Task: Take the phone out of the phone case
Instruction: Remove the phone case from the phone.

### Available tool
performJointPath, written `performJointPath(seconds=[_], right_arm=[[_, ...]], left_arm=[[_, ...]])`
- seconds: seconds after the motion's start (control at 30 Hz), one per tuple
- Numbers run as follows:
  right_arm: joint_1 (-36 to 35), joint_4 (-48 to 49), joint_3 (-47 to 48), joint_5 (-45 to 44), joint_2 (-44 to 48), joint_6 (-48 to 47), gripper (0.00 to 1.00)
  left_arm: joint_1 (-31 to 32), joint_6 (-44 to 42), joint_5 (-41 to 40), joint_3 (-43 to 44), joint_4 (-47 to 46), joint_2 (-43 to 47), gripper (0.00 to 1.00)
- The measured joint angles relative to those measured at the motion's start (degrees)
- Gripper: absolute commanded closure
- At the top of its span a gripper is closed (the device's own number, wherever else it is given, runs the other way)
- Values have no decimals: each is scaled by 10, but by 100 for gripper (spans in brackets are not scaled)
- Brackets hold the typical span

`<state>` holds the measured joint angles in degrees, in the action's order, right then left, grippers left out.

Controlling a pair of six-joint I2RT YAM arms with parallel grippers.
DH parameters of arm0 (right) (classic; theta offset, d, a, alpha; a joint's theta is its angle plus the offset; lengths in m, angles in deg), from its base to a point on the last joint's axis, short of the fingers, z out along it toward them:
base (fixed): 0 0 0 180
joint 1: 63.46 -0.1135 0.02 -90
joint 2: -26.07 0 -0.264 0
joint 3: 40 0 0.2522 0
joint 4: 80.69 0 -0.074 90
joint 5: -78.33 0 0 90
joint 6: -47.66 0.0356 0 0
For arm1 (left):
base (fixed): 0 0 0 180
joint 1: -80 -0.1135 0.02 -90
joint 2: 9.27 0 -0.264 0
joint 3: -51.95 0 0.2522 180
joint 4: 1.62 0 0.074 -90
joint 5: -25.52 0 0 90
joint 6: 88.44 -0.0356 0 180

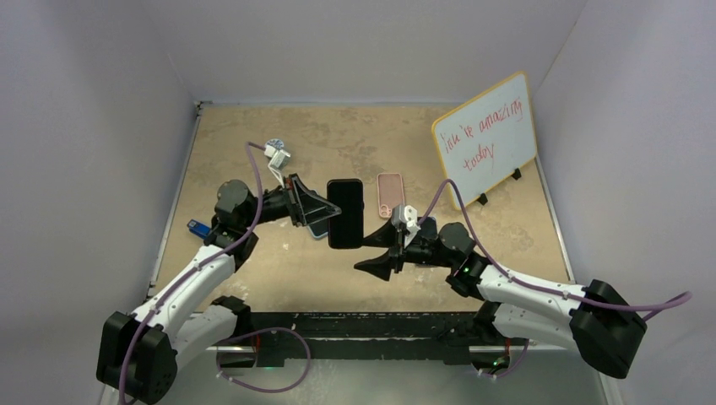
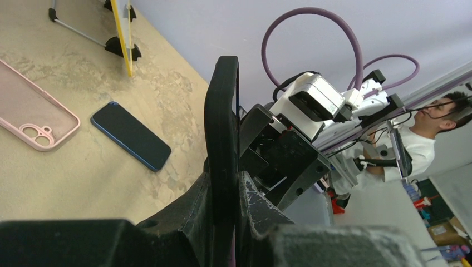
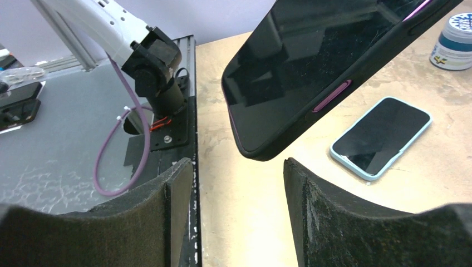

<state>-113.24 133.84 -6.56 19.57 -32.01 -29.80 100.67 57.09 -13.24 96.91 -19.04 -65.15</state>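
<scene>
While the desk [image 1: 355,143], a tan, mottled slab, carried everything else, the biggest thing on it was the whiteboard [image 1: 485,139]: flat, yellow-framed, propped on black feet at the far right w/ red handwriting.

The left hand [image 1: 325,215] was clamped on the phone case [image 1: 344,213], a matte black, round-cornered slab held off the desk near the centre. It was seen edge-on betw. the fingers in the left wrist view. The phone [image 3: 311,44] sat inside it, glossy dark glass facing the right wrist cam, and a purple oblong side button [image 3: 331,95] showed on the case's rim.

The right hand [image 1: 363,253] was spread wide, gripping nothing. The case's rounded end showed over the gap betw. its rough black fingers [image 3: 167,200], apart from them.

A second phone in a pale blue case [image 3: 381,136] lay flat on the desk, partly under the left hand in the top view. A dark blue phone [image 2: 131,135] lay screen-up near an empty pink case [image 1: 390,194], smooth, w/ a round-cornered camera cutout.

Smallest was a round jar [image 3: 456,41] at the desk's far left.
</scene>
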Motion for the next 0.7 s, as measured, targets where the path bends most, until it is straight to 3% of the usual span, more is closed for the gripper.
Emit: performJointPath(seconds=[0.4, 0.7], right_arm=[[0, 8, 3, 33, -5, 20, 41], [0, 28, 28, 45, -33, 35, 53]], left_arm=[[0, -56, 43, 15, 48, 19, 100], [0, -55, 67, 15, 30, 30, 100]])
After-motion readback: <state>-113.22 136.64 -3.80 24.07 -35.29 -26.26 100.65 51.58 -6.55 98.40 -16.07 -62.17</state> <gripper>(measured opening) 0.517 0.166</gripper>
